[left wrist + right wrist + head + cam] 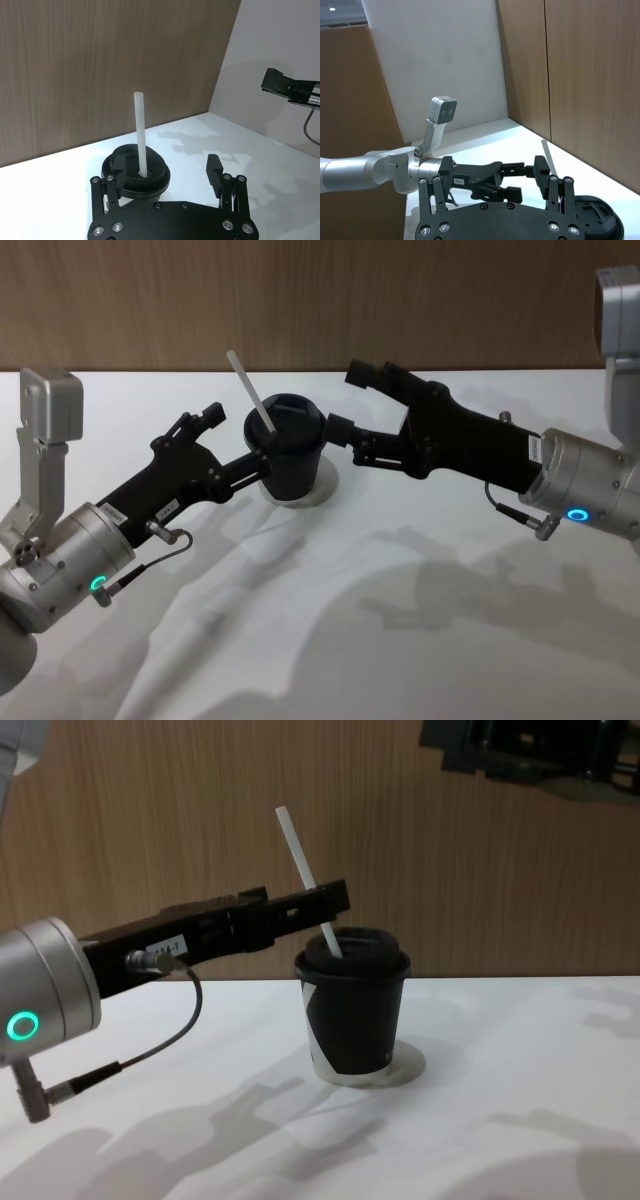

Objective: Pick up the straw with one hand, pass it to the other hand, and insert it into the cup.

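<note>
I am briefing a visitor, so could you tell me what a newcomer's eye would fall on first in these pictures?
First, the white straw standing tilted in the lid of the black paper cup at mid-table. Next, the two black end effectors flanking it: the left end effector has its fingers open on the left side of the cup, and the right end effector is open and raised just beside it, touching nothing.

The straw's lower end is disappearing into the lid of the cup, so its depth inside cannot be told. In the chest view the right tool is being cut off by the top edge. In the right wrist view the cup is running off the bottom edge, and the tool's own fingers are covering most of the straw.
</note>
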You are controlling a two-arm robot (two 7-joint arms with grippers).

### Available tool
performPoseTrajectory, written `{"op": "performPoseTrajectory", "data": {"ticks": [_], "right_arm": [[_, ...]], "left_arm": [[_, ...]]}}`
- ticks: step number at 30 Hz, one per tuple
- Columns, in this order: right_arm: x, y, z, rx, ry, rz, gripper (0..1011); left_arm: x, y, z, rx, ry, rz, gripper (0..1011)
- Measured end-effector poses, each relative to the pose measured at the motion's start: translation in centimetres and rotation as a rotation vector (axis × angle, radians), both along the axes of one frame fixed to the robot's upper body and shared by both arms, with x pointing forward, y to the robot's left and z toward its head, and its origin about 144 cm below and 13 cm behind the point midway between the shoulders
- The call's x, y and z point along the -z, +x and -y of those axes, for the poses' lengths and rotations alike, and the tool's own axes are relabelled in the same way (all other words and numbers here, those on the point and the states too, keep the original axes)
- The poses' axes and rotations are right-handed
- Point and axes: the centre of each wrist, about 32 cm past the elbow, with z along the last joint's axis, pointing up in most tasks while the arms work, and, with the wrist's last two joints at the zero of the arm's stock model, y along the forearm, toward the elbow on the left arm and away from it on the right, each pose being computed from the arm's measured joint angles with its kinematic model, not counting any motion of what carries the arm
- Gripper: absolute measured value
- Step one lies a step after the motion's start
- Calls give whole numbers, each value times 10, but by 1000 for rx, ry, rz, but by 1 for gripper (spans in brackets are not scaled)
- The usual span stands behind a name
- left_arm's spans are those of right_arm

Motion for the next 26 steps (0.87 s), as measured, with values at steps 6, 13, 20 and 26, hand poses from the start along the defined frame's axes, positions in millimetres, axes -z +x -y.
{"op": "performPoseTrajectory", "data": {"ticks": [6, 13, 20, 26], "right_arm": [[0, -2, 1, -9, -11, -5, 1001], [0, -3, 1, -15, -19, -8, 1001], [-1, -4, 1, -19, -24, -11, 1001], [-1, -4, 2, -21, -27, -11, 1001]], "left_arm": [[1, -4, 0, -5, -3, 5, 1003], [3, -7, 1, -10, -5, 8, 1003], [3, -8, 1, -13, -6, 9, 1003], [4, -9, 1, -14, -7, 10, 1003]]}}
